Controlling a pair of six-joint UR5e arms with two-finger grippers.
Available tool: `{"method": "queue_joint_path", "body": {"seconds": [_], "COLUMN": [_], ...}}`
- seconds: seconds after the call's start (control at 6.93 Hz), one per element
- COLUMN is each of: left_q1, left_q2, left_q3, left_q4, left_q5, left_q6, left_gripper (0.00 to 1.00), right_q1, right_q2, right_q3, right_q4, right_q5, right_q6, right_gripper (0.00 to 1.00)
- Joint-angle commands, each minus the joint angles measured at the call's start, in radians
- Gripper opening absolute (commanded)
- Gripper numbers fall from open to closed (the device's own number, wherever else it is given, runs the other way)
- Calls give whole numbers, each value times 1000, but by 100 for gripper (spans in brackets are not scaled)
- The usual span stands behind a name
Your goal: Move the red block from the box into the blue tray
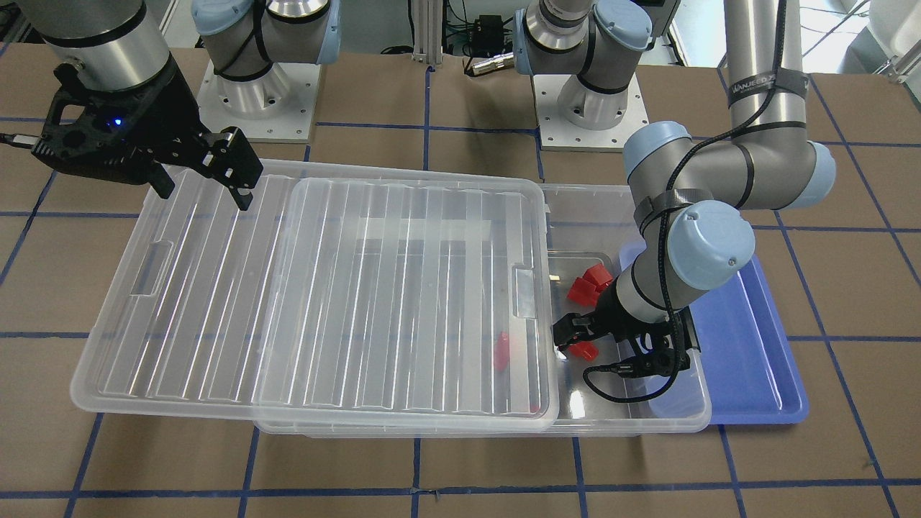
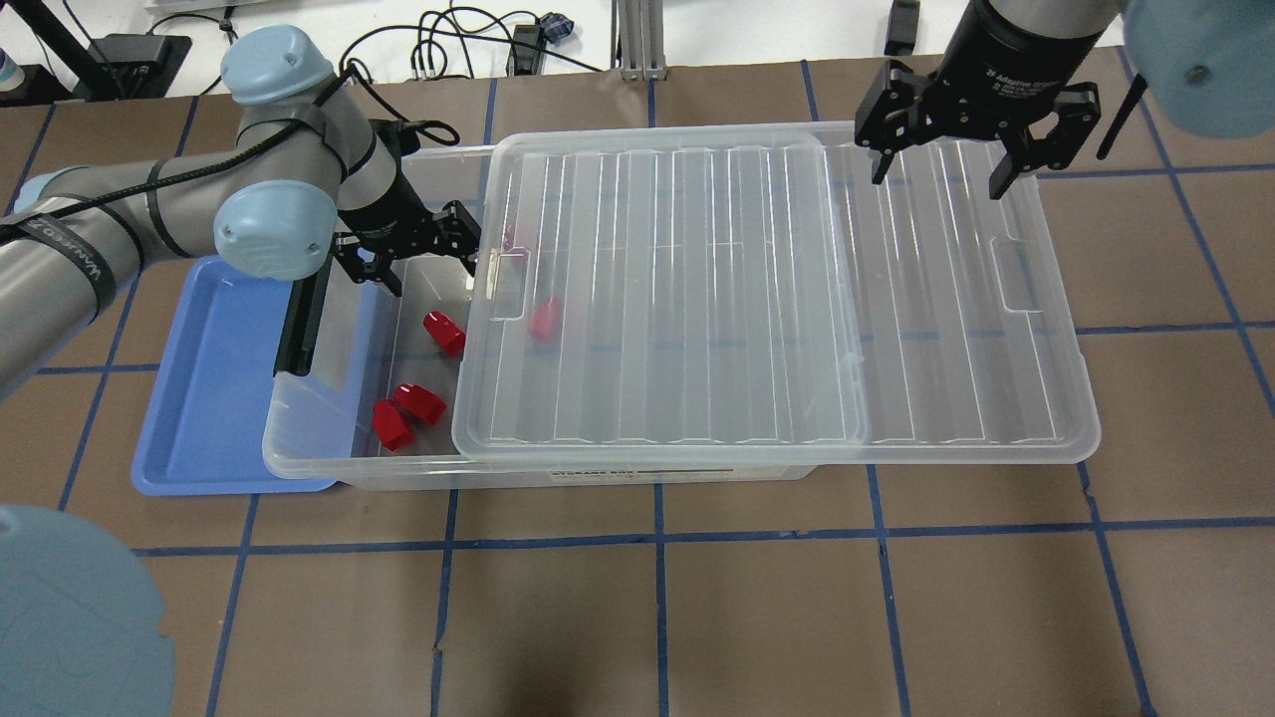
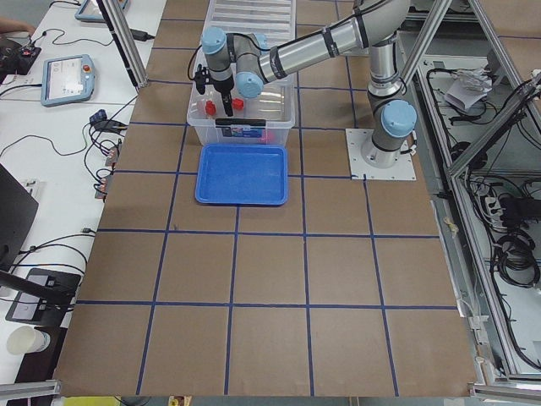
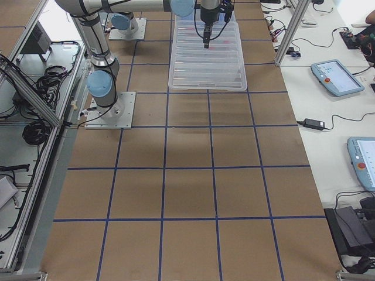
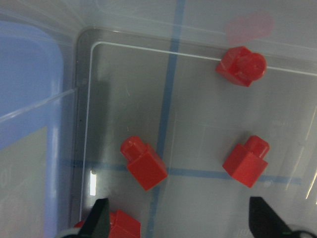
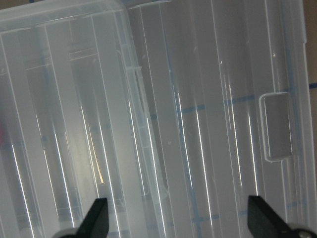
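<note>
4 fixed views, 2 wrist close-ups, sharing box [image 2: 398, 470].

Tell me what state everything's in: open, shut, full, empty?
box: partly open at the left arm's end.
lid: sits offset, covering most of the box.
blue tray: empty.
red blocks: loose in box.
left tool: open, empty, inside box.
right tool: open, over lid.

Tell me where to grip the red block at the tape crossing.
Grip the red block across its square body's flat sides, not the narrower stub. Come straight down: it lies on its side in the box, with the left end effector open above.
</note>
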Motion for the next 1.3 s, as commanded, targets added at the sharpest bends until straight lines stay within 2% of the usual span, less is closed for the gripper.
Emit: {"method": "queue_joint_path", "body": {"seconds": [0.0, 0.43, 0.58, 1.15], "left_q1": [0, 3, 3, 3], "left_q2": [-36, -61, -72, -84], "left_q3": [-15, -18, -20, -57], "left_q4": [17, 17, 10, 22], "left_q5": [3, 12, 93, 90], "left_q6": [-12, -6, -12, -40], "left_gripper": [100, 100, 100, 100], "right_q1": [0, -3, -3, 0], "right_q2": [-1, 2, 2, -1], "right_q3": [0, 0, 0, -2], "right_q4": [1, 1, 1, 0], "right_q5": [-9, -9, -9, -17], "right_q6": [0, -2, -2, -2], "right_gripper": [100, 100, 100, 100]}}
